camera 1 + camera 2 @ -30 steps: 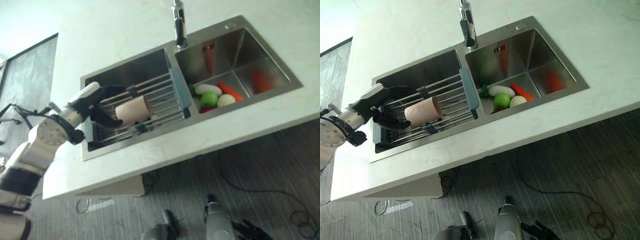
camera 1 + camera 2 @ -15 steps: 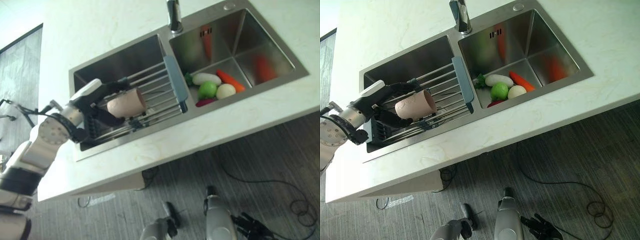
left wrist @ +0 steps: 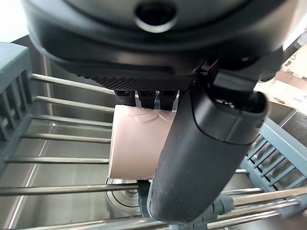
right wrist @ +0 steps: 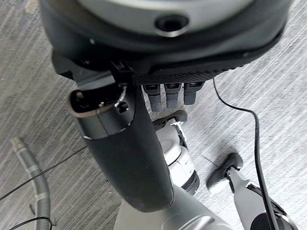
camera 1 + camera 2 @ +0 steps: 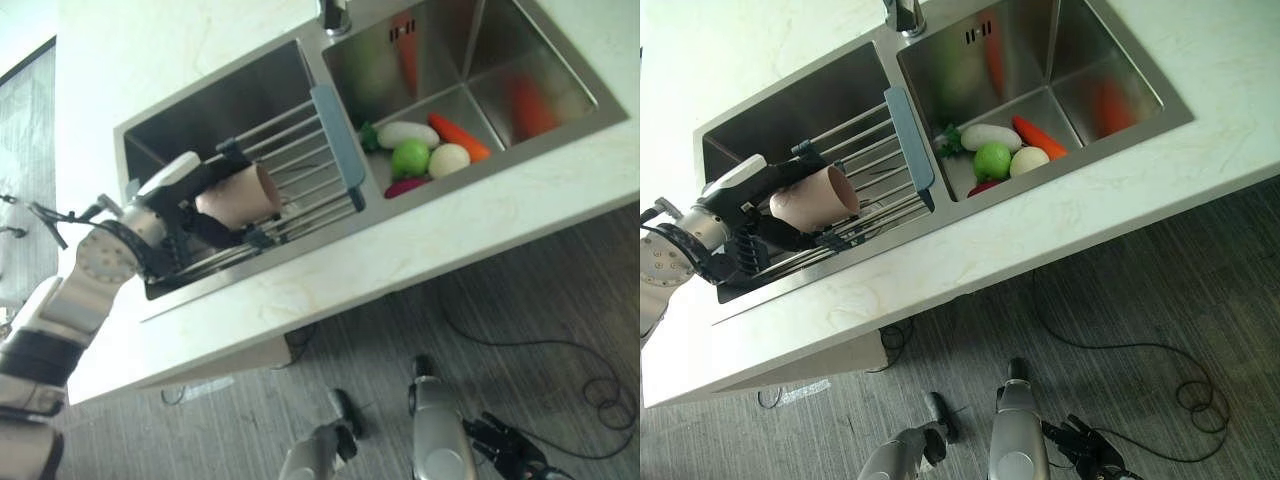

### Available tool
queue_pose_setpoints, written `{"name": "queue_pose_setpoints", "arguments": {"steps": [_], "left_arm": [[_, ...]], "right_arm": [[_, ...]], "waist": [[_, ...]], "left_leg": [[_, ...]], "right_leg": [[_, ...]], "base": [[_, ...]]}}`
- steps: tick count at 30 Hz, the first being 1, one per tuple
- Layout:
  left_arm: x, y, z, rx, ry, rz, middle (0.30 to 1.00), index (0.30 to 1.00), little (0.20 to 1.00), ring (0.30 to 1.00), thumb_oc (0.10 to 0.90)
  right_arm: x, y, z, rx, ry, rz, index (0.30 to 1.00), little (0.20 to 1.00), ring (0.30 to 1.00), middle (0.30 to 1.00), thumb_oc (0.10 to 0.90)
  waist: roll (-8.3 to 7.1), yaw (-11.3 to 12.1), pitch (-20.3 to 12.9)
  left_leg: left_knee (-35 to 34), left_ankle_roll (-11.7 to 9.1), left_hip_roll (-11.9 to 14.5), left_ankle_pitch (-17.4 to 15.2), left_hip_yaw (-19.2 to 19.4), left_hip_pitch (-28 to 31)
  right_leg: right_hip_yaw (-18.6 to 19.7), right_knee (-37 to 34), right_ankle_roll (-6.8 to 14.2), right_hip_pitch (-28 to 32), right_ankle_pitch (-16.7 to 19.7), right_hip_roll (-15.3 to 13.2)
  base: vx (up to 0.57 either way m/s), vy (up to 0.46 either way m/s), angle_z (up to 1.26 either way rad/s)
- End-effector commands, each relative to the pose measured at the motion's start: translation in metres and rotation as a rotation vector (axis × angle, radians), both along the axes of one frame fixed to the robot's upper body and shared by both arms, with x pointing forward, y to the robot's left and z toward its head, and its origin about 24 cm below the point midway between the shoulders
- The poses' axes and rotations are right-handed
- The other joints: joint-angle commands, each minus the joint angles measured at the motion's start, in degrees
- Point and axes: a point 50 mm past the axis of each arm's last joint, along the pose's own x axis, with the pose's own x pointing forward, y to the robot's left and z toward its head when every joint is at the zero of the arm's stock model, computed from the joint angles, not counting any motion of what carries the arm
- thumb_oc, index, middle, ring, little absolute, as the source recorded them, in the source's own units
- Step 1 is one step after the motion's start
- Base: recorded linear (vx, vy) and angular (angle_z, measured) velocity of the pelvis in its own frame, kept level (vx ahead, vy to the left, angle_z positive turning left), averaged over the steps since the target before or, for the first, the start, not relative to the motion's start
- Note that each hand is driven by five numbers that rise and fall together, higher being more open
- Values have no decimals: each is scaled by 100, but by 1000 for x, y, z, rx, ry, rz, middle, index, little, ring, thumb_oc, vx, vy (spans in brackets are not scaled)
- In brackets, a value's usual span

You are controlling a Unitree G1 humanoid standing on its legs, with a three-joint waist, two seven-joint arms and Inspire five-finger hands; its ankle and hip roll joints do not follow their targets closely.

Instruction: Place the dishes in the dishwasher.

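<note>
1. Over the left basin of the double sink [image 5: 470,185], the left hand [image 5: 185,200] is open around one pinkish-beige cup [image 5: 238,194], fingers above it and thumb curled beneath.
2. Lying on its side in that open hand, the cup points its open mouth away from the wrist, toward the sink's divider; in the left wrist view the cup [image 3: 136,143] shows past the dark thumb [image 3: 201,158] with the fingers not yet closed on its wall.
3. Just under the hand and cup sits one wire drying rack [image 5: 300,180], its metal rods spanning the left basin; whether the cup touches the rods cannot be told.
4. Beyond the cup's mouth, at the rack's far end from the hand, one grey-blue end piece [image 5: 337,135] lies beside the divider.
5. Farther from the left hand, past the divider, the right basin holds a cluster of vegetables: one white radish [image 5: 408,133], one orange carrot [image 5: 460,137], one green round fruit [image 5: 410,157], one pale round one [image 5: 448,160], and a dark red piece [image 5: 404,187] against the near wall.
6. Down near the striped floor [image 4: 43,86], the right hand [image 4: 139,139] holds nothing, its fingers [image 4: 172,93] loosely bent and its thumb extended.
7. Around the sink runs one pale marble-patterned counter [image 5: 450,240].
</note>
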Motion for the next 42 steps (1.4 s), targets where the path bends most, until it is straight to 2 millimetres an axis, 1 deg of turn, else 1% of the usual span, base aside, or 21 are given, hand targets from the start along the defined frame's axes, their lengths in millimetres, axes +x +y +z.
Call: {"name": "queue_pose_setpoints", "arguments": {"steps": [1, 8, 17, 18, 19, 22, 27, 32, 34, 35, 36, 37, 39, 40, 42], "left_arm": [[-3, 11, 53, 23, -234, 71, 900, 900, 900, 900, 800], [-1, 15, 53, 40, -243, 102, 900, 900, 900, 900, 800], [4, 21, 50, 48, -218, 147, 900, 900, 900, 900, 800], [4, 21, 50, 53, -217, 145, 538, 538, 538, 538, 558], [5, 20, 51, 60, -223, 142, 300, 300, 300, 300, 400], [5, 18, 53, 86, -236, 131, 300, 300, 300, 300, 400], [3, 0, 62, 51, -288, 15, 300, 300, 300, 300, 400], [-2, -7, 70, 17, -348, 8, 300, 300, 300, 300, 400], [-5, -3, 77, -67, -397, 36, 300, 300, 300, 300, 400], [-7, -2, 79, -80, -411, 44, 300, 300, 300, 300, 400], [-15, 3, 85, -87, -481, 66, 300, 300, 300, 300, 400], [-16, 4, 86, -86, -487, 68, 300, 300, 300, 300, 400], [-24, 7, 95, -94, -580, 82, 300, 300, 300, 300, 400], [-36, 8, 109, -78, -730, 90, 300, 300, 300, 300, 400], [-47, 10, 121, -79, -839, 88, 300, 300, 300, 300, 400]], "right_arm": [[-9, 1, -2, 31, -1, -36, 900, 900, 900, 900, 800], [0, 2, 1, 26, -29, -24, 900, 900, 900, 900, 800], [10, 4, 4, 26, -54, -17, 900, 900, 900, 900, 800], [11, 4, 5, 26, -58, -16, 900, 900, 900, 900, 800], [12, 4, 6, 27, -61, -15, 900, 900, 900, 900, 800], [14, 5, 6, 26, -65, -12, 900, 900, 900, 900, 800], [13, 7, 4, 26, -60, -10, 900, 900, 900, 900, 800], [3, 10, -2, 20, -20, 3, 900, 900, 900, 900, 800], [-3, 14, -6, 16, 10, 8, 900, 900, 900, 900, 800], [-7, 15, -8, 14, 27, 7, 900, 900, 900, 900, 800], [-14, 17, -12, 5, 66, 8, 900, 900, 900, 900, 800], [-15, 18, -12, 5, 72, 3, 900, 900, 900, 900, 800], [-18, 18, -15, -3, 98, 1, 900, 900, 900, 900, 800], [-22, 18, -16, -10, 118, -6, 900, 900, 900, 900, 800], [-24, 16, -17, -15, 133, -10, 900, 900, 900, 900, 800]], "waist": [[-188, 3, -235], [-178, -34, -77], [-208, -41, 68], [-210, -41, 81], [-217, -39, 92], [-231, -35, 113], [-246, -12, 101], [-290, 50, -66], [-321, 104, -198], [-334, 146, -279], [-362, 243, -476], [-365, 261, -508], [-378, 377, -672], [-374, 496, -843], [-366, 593, -959]], "left_leg": [[906, 175, -73, -589, -375, -548], [906, 165, -58, -558, -342, -644], [906, 156, -12, -509, -301, -746], [906, 156, -9, -507, -299, -757], [906, 156, -7, -505, -299, -769], [906, 155, -2, -499, -300, -787], [906, 156, 0, -507, -290, -748], [906, 170, -27, -531, -282, -555], [906, 174, -26, -541, -287, -447], [906, 168, -16, -539, -293, -399], [906, 144, -6, -530, -357, -276], [906, 140, -1, -529, -366, -257], [906, 116, 22, -515, -429, -169], [906, 77, 57, -494, -474, -103], [906, 50, 90, -474, -496, -68]], "right_leg": [[-23, -880, 756, 504, 155, -349], [-10, -880, 749, 384, 190, -346], [-51, -880, 752, 275, 242, -363], [-54, -880, 754, 262, 248, -364], [-59, -880, 754, 249, 253, -362], [-70, -880, 748, 235, 259, -360], [-119, -880, 744, 286, 248, -369], [-217, -880, 728, 478, 201, -387], [-286, -880, 714, 615, 154, -391], [-325, -880, 704, 683, 124, -387], [-421, -880, 676, 868, 58, -364], [-439, -880, 671, 898, 47, -361], [-541, -880, 640, 1064, -23, -347], [-671, -880, 606, 1227, -102, -340], [-756, -880, 576, 1335, -164, -327]], "base": [[-25, -20, -11], [-31, -1, -3], [-16, -2, -3], [0, 0, 0], [-32, -8, 0], [0, 0, 0], [0, 0, 0], [5, -1, 8], [18, -44, 12], [25, -89, 17], [21, -77, 18], [24, -91, 21], [14, -73, 30], [14, -70, 41], [10, -42, 39]]}}
